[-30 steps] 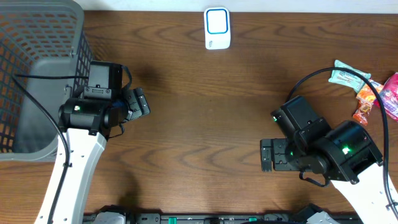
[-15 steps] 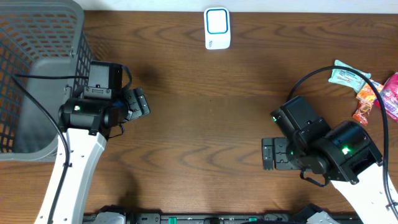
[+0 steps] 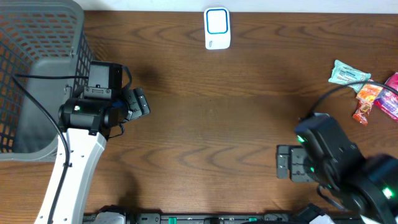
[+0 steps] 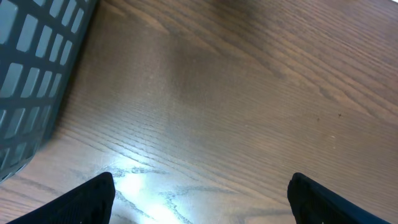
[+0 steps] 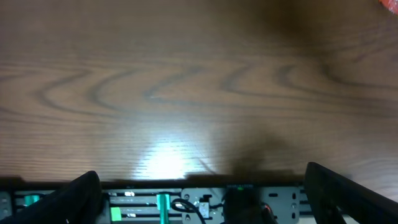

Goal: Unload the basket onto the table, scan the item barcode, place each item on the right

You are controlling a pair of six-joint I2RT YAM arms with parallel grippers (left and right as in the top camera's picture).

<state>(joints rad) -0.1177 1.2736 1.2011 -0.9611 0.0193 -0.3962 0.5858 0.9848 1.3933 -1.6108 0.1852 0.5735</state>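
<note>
Your right gripper [image 3: 283,163] has swung back toward the desk's [image 3: 211,118] near-right corner, spread empty like the left gripper [image 3: 140,102]; snack packets [image 3: 367,96] at the right edge await pickup.

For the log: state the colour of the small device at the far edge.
The device is white with a blue ring; overhead view.
</note>
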